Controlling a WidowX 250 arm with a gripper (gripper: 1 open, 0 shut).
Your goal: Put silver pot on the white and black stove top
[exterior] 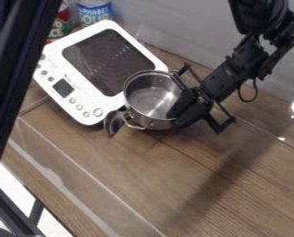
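Observation:
The silver pot (151, 96) stands on the wooden table, just right of the front right corner of the white and black stove top (94, 61). Its inside shows bare metal. My gripper (184, 102) reaches in from the right on a black arm and is shut on the pot's right rim, one finger inside the wall and one outside. The stove's black cooking surface has nothing on it.
A dark handle-like piece (114, 123) lies on the table at the pot's lower left. Cans (92, 12) stand behind the stove against the wall. A dark out-of-focus bar (11, 83) crosses the left foreground. Wooden tabletop (175, 185) stretches toward the front.

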